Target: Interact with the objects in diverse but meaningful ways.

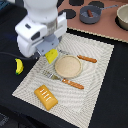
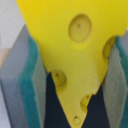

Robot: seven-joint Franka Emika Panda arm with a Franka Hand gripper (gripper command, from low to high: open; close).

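Right now we see the gripper [image 1: 50, 51] clamped on the cheese wedge [image 1: 51, 56], which hangs above the placemat [image 1: 95, 75] near its far left edge in the exterior view, just beside the round plate [image 1: 68, 66]. From the wrist view the cheese wedge [image 2: 75, 55] fills most of the frame, its narrow tip pointing down, pressed between the two padded fingers [image 2: 22, 85]. We find the banana [image 1: 19, 66] on the dark surface [image 1: 110, 107] off the placemat's left edge, and the orange bread slab [image 1: 45, 97] lying on the placemat's near left corner. A fork [image 1: 64, 80] lies just in front of the plate and a knife [image 1: 84, 58] just behind it. At the far edge the grey pot [image 1: 90, 14] holds the brown sausage [image 1: 89, 12].
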